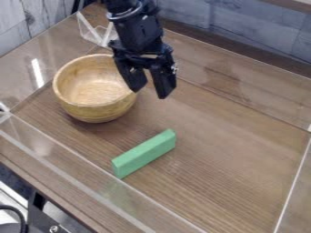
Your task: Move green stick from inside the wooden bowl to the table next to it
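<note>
The stick (145, 153) lies flat on the table (231, 127), outside the bowl and to its near right. It is bright green, long and blocky, and sits at a slant: one end points to the near left, the other to the far right. Its far right end is the one closer to the gripper. Bare wood shows between the stick and the bowl, so the two are apart.

The bowl (75, 111) stands upright on the left part of the table, its pale tan inside open to view except at the far right, where the arm covers some of the rim. No second stick shows in the part of the inside that can be seen.

The gripper (149, 94) hangs over the table just right of the bowl, on the far side of the stick. Its jaws are released and spread apart, with nothing between them, and the fingers point down toward the near side. They are clear of the stick. Whether the left finger touches the bowl's rim cannot be told from this view. The dark arm (127, 16) comes in from the far side, left of the middle.

The table has brown wood grain, with a pale edge running along its near left side. Past that edge, in the near left corner, are a black cable (36, 195) and part of a dark rounded thing (11, 219), cut off by the border of the view.
</note>
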`<state>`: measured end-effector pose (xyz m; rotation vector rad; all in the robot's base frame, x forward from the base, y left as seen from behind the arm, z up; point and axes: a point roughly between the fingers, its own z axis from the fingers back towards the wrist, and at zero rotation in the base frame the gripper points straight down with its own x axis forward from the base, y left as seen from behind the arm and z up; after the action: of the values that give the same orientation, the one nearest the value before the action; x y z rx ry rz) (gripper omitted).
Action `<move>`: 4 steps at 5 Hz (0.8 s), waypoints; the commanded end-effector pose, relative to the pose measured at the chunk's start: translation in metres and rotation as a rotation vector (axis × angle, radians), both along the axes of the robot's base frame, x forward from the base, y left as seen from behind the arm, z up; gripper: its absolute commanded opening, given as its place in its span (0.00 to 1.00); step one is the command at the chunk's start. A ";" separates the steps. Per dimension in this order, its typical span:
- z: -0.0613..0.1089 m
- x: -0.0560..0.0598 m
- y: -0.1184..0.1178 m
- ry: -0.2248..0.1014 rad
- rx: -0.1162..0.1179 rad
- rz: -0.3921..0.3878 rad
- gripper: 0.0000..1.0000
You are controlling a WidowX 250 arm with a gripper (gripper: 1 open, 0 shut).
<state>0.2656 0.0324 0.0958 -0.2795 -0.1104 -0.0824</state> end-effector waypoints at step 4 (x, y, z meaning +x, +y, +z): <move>0.011 0.015 0.019 -0.055 0.003 -0.029 0.00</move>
<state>0.2740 0.0473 0.0964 -0.2947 -0.1183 -0.1187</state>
